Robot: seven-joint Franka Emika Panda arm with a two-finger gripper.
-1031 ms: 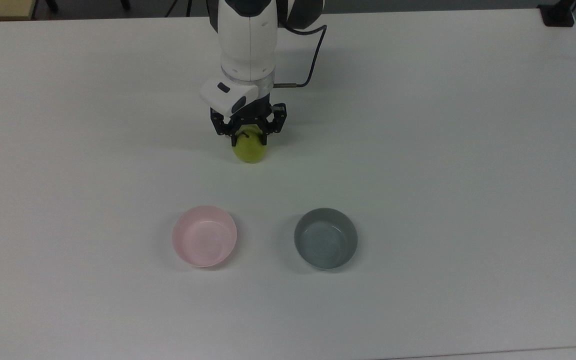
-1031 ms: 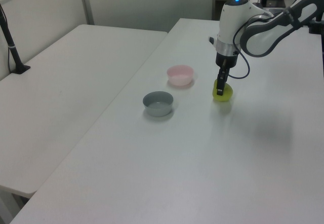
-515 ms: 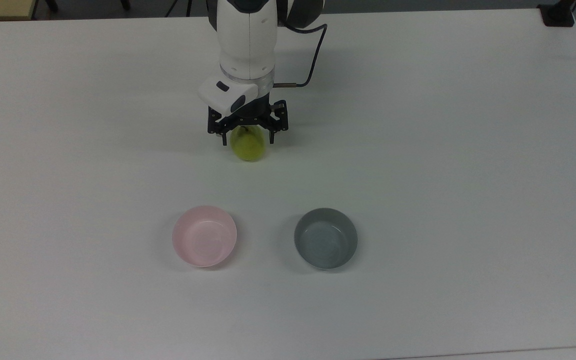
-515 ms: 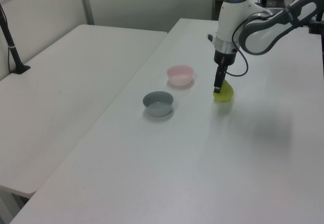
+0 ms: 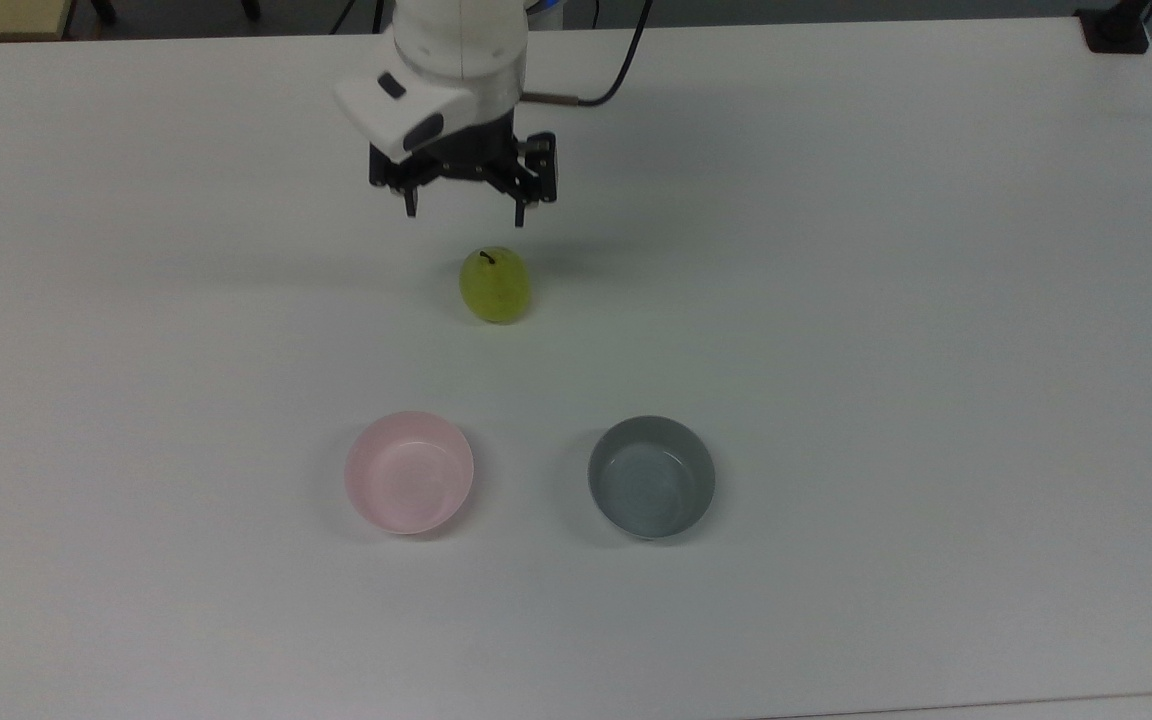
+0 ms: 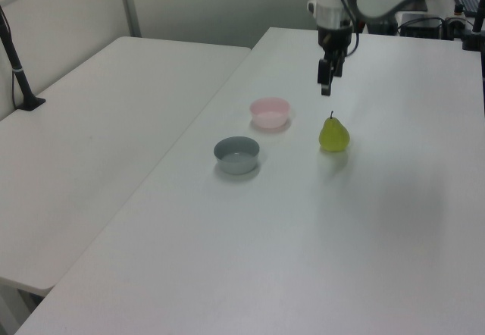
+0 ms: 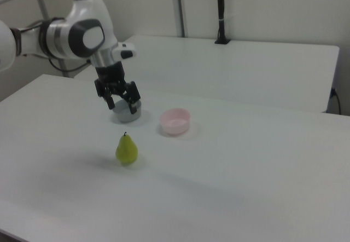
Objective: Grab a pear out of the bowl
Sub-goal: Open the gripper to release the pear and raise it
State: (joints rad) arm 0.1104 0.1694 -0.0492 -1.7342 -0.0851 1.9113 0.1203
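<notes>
- Standing upright on the white desk (image 5: 936,300), the pear (image 5: 495,286) has its short dark stem pointing up and nothing touching it.
- The gripper (image 5: 464,212) hangs in the air above the pear, clear of it, with its black fingers (image 5: 520,211) spread wide and nothing between them; in the right view the gripper (image 7: 120,107) sits above the pear (image 7: 126,149) and a little toward the right view's left.
- The pink bowl (image 5: 408,472) rests on the desk well apart from the pear, with nothing inside it; in the top view it lies below the pear and a little to the top view's left.
- A grey bowl (image 5: 651,477) of like size stands beside the pink one, on the top view's right, with a gap between them, and it too holds nothing.
- In the left view the pear (image 6: 333,133) stands to the right of the pink bowl (image 6: 270,113), with the gripper (image 6: 325,87) above it.
</notes>
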